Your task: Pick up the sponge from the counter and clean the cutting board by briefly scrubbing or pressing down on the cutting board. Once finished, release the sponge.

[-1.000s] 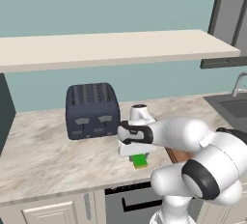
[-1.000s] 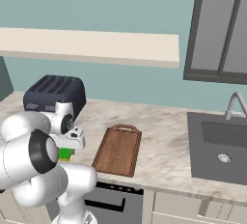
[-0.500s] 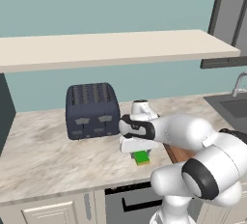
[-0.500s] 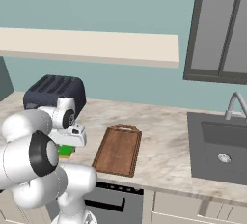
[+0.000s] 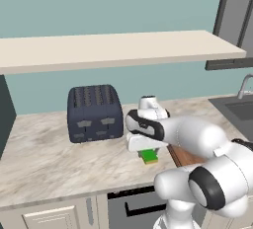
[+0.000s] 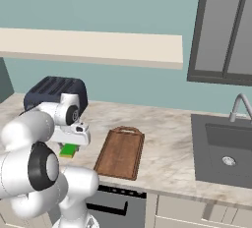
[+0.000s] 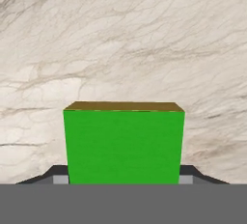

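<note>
Hand view, sponge (image 7: 124,143) clamped in gripper (image 7: 124,174), lifted since earlier off counter (image 7: 120,39)

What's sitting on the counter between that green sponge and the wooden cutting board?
Nothing: in the right base view a bare strip of counter separates the sponge, under the claw, from the cutting board.
</note>
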Controlling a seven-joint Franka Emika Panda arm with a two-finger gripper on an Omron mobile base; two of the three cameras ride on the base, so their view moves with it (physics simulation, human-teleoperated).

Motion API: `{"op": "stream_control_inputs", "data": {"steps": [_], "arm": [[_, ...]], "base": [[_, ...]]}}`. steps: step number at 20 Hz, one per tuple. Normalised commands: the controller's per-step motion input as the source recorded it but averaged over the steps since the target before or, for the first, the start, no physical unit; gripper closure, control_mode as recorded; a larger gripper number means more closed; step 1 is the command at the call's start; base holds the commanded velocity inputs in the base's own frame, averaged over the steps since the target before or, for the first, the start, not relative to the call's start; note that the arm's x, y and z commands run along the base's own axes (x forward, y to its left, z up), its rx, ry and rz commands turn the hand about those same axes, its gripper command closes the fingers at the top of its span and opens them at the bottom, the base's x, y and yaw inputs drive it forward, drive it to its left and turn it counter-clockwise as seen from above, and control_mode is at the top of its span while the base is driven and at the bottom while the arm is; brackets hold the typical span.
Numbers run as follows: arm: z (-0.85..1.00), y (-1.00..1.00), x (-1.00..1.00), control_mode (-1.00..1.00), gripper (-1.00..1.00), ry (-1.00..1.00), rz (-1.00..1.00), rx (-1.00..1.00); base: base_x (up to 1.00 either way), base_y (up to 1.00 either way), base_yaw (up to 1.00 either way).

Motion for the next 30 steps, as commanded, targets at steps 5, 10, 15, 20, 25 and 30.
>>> {"op": "stream_control_inputs", "data": {"steps": [5, 10, 15, 20, 25, 30], "arm": [[0.15, -0.33, -0.26, -1.00, 1.00, 0.00, 0.00, 0.00], [0.15, -0.60, -0.31, -1.00, 1.00, 0.00, 0.00, 0.00], [0.08, -0.58, -0.15, -1.00, 1.00, 0.02, 0.00, 0.00], [0.09, -0.51, 0.03, -1.00, 1.00, 0.02, 0.00, 0.00], [0.00, -0.51, 0.14, -1.00, 1.00, 0.02, 0.00, 0.03], [-0.13, -0.33, 0.14, -1.00, 1.00, 0.03, 0.00, 0.01]], "base": [[0.00, 0.00, 0.00], [0.00, 0.00, 0.00], [0.00, 0.00, 0.00], [0.00, 0.00, 0.00], [0.00, 0.00, 0.00], [0.00, 0.00, 0.00]]}}
